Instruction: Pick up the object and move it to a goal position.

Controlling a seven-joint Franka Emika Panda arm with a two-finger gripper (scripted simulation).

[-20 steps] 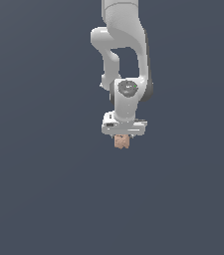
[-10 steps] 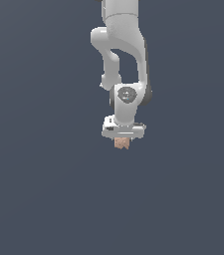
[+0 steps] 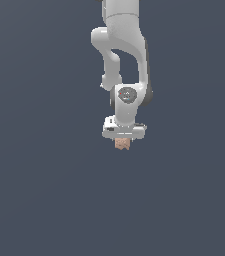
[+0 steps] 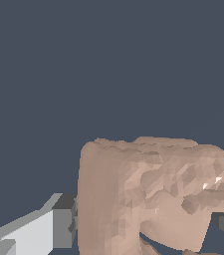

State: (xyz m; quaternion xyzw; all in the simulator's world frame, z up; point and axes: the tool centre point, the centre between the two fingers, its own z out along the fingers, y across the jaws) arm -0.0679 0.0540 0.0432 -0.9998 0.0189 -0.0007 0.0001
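The white tool [image 3: 123, 139] points straight down, its fingers [image 4: 44, 230] closed against the sides of the small pinkish-tan mottled blocky lump [image 3: 122, 144]. The lump protrudes below the fingertips; this vertical hold probably keeps it steady for transfer to the goal.

Exterior view faces the arm [image 3: 125, 60] from afar; wrist view crowds the object [image 4: 148, 194].
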